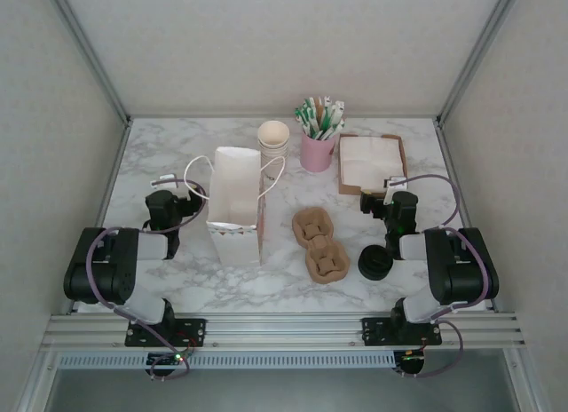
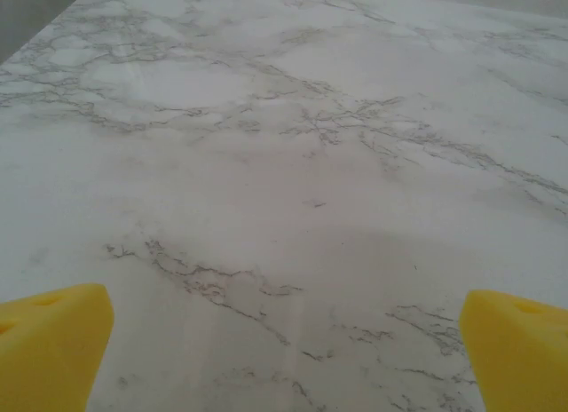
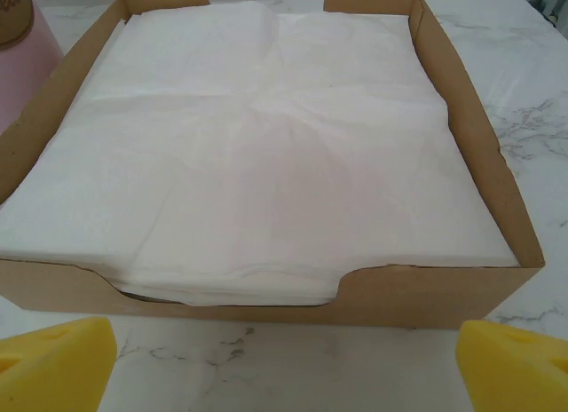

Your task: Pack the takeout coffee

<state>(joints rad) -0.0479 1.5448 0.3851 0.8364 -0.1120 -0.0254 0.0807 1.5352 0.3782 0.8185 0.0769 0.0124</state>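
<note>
The white marble table [image 1: 177, 283] has gray walls [image 1: 53, 163] around it. The paper bag [image 1: 238, 208] stands in the middle, with the brown cup tray [image 1: 319, 245] beside it. The napkin box [image 3: 426, 297] sits just before the right fingers [image 3: 515, 363]. Those and the left fingers [image 2: 53, 341] are wide apart, holding nothing.

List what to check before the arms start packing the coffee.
1. The left gripper is open and empty, over bare table: ok.
2. The right gripper is open and empty: ok.
3. The bag stands upright: ok.
4. The bag's mouth is wide enough to load: cannot tell.
5. The carrier lies free, right of the bag and apart from it: ok.
6. The napkins sit in their tray, just ahead of the right gripper: ok.
</note>
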